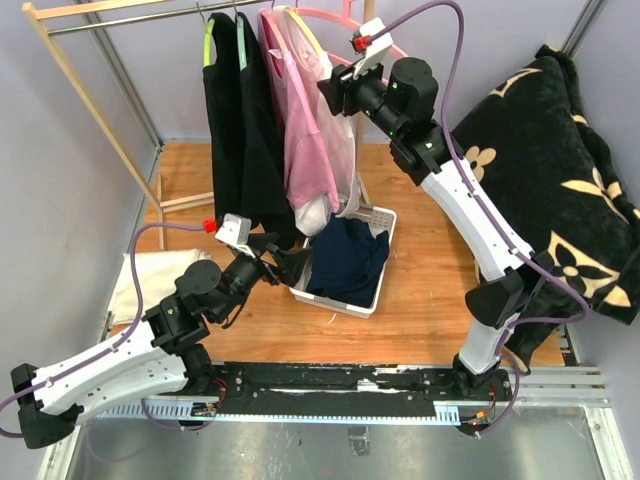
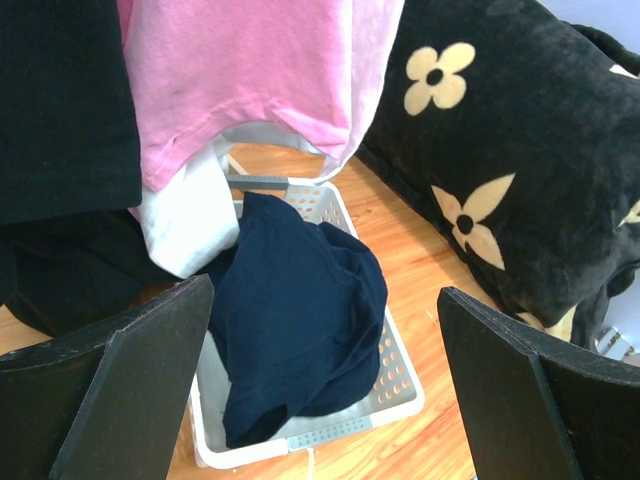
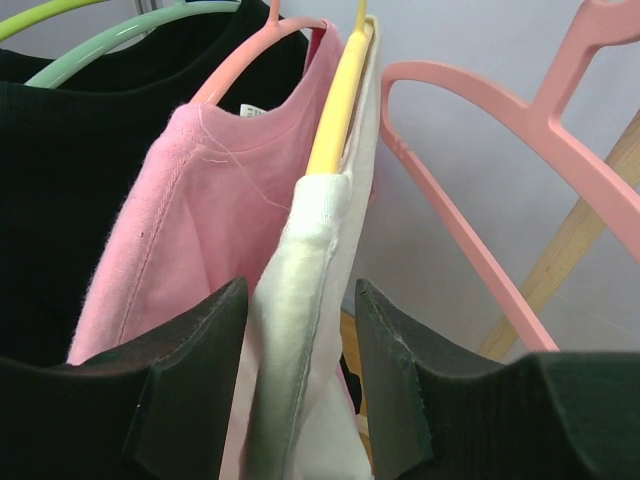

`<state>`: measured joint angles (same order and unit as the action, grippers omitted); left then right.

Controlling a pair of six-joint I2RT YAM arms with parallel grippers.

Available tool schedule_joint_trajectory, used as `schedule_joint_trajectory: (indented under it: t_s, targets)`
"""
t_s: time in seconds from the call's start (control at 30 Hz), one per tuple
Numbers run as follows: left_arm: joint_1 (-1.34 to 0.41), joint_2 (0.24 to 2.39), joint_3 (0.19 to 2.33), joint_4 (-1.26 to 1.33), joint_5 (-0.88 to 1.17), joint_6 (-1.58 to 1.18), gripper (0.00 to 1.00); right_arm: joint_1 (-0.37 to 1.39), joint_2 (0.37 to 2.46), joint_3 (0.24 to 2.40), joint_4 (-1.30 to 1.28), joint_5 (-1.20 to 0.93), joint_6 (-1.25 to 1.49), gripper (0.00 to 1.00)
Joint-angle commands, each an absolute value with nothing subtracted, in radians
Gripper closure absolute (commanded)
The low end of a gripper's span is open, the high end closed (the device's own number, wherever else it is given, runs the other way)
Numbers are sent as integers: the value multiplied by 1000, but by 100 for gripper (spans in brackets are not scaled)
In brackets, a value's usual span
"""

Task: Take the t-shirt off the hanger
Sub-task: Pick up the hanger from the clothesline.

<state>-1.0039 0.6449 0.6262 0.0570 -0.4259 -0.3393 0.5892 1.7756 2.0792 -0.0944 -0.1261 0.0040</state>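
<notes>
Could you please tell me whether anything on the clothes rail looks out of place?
One pink hanger at the right end of the rail hangs bare, while its neighbours all carry garments.

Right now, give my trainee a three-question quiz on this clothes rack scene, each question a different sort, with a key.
1. True or false: the left tool is shut on cloth.
2. The right tool straddles the white t-shirt. Which hanger carries that shirt? A green, B yellow, C pink.
3. Fill in: the navy garment lies in the white ____.
Key: 1 false, its jaws stand wide open and empty. 2 B, the yellow hanger. 3 basket.
</notes>
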Motion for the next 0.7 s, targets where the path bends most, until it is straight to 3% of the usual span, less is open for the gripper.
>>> schedule_joint_trajectory:
  t_s: [0.0, 0.67]
  targets:
    - [-1011, 628, 616, 64, -444, -345, 0, 608, 1802, 2138, -51, -102, 28, 53]
    - [-1011, 621, 605, 68, -459, -336, 0, 619, 1843, 2189, -39, -33, 55, 68]
